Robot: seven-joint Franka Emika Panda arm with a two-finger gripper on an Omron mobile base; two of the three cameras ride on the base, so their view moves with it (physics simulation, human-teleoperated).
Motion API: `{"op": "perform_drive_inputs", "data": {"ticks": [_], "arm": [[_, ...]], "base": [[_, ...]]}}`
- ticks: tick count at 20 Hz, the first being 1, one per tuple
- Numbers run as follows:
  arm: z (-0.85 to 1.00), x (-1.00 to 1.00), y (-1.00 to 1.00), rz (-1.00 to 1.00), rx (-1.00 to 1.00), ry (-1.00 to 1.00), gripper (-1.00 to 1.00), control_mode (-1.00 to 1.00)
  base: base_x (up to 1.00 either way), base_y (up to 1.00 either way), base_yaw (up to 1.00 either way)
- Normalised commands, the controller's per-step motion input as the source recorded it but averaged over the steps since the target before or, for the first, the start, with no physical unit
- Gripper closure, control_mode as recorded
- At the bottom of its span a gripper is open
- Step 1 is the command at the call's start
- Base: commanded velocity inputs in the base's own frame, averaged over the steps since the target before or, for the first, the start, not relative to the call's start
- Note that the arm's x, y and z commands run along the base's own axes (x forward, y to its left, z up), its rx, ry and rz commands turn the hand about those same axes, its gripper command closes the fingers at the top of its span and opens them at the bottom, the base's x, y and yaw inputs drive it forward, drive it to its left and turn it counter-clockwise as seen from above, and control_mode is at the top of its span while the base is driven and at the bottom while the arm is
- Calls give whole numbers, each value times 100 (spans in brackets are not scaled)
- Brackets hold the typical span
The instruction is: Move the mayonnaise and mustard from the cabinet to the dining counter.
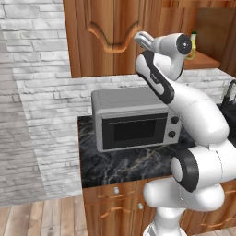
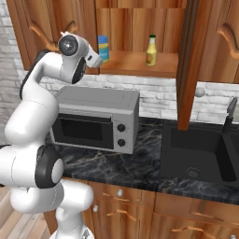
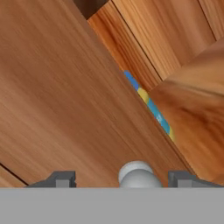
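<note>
A white brick wall backs a black marble counter; in the left base view, a grey microwave sits below the reddish-brown wooden wall cabinet.

In the right base view, above that microwave, the squat blue-lidded mayonnaise jar and slim yellow mustard bottle stand apart on the cabinet shelf.

In the hand view, the gripper straddles a round silver knob, jaws wide, not touching it. A glancing pinch could slip off the knob.
</note>
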Motion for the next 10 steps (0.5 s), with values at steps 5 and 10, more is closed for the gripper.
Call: {"op": "perform_drive_inputs", "data": {"ticks": [5, 10], "arm": [[-15, 39, 0, 0, 3, 0, 100, -100], [-25, 39, 0, 0, 5, 0, 100, -100]], "base": [[0, 0, 0], [0, 0, 0]]}}
